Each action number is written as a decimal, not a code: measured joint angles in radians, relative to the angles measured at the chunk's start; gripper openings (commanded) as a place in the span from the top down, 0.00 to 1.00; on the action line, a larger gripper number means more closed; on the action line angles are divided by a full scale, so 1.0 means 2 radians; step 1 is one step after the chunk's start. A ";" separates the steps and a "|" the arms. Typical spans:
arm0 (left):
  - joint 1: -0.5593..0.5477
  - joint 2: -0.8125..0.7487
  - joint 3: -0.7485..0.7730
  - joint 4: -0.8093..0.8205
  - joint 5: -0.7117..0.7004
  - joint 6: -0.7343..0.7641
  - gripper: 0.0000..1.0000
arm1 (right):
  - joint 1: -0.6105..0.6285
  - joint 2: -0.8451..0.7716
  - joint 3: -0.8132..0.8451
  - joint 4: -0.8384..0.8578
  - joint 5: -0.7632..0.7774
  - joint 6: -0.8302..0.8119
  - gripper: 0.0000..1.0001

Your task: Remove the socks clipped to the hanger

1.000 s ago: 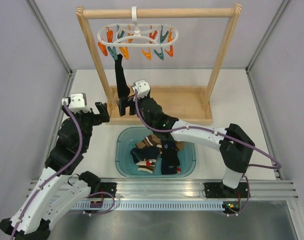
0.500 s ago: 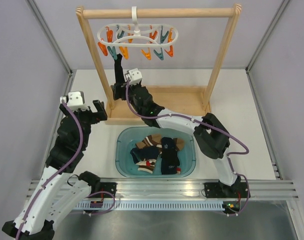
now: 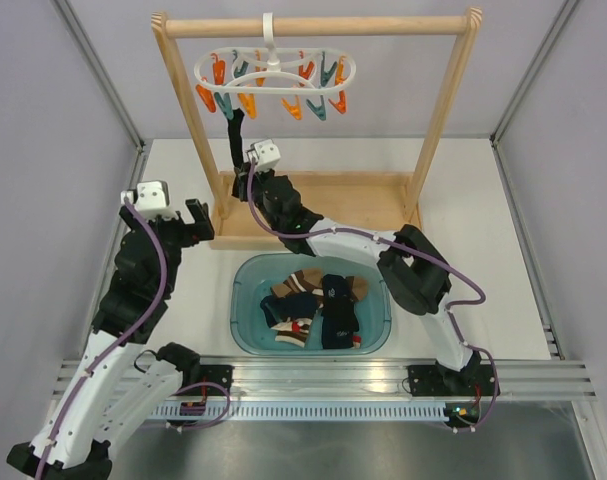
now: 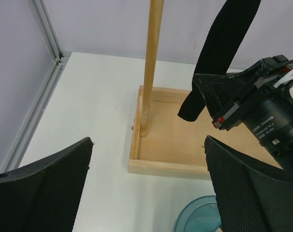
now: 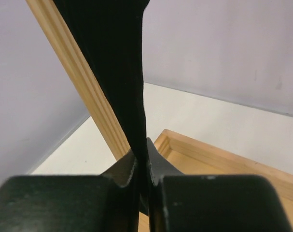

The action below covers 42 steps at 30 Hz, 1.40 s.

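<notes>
Top view: a dark navy fabric sock point(image 3: 237, 140) hangs from the white plastic oval hanger point(image 3: 273, 72), on its eight o'clock peg point(image 3: 228, 108).

Left wrist view: the left gripper point(image 4: 146, 193) has its jaws wide apart, idle.

Right wrist view: the right gripper point(image 5: 141, 164) is clamped on the sock. It should pull steadily toward six o'clock and avoid swinging the hanger.

Your top cam sits high & behind the arms. It looks down on the whole table point(image 3: 483, 200) from far off, w/ the wooden frame point(image 3: 363, 25) at the back. Your left wrist cam rides low & looks fwd past the left gripper point(image 4: 147, 139) at the frame's post point(image 4: 153, 58) & tray point(image 4: 170, 145), fairly near. Your right wrist cam looks fwd past the right gripper point(image 5: 141, 162), v. close to the black sock point(image 5: 107, 58). All 3 views share that sock & post.
</notes>
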<state>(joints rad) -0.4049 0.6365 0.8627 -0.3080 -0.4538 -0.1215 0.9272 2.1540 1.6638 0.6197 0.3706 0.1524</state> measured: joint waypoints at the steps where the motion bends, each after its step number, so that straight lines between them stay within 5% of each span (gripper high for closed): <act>1: 0.000 0.001 0.000 0.000 0.003 0.000 0.00 | 0.000 0.000 -0.005 0.003 0.000 0.000 0.96; 22: 0.001 0.054 0.017 0.005 0.130 -0.007 0.00 | 0.000 -0.140 -0.100 -0.008 0.001 -0.017 0.97; 35: 0.001 0.247 0.313 0.006 0.186 -0.057 0.00 | 0.000 -0.158 -0.102 -0.060 -0.015 -0.019 0.97; 42: 0.009 0.310 0.364 -0.013 0.182 -0.063 0.00 | 0.000 -0.158 -0.102 -0.066 -0.022 -0.018 0.97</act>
<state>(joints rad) -0.3874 1.2556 1.5909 -0.3347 -0.0891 -0.2474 0.9272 1.8389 1.4601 0.4881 0.3260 0.1158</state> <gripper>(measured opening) 0.995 0.033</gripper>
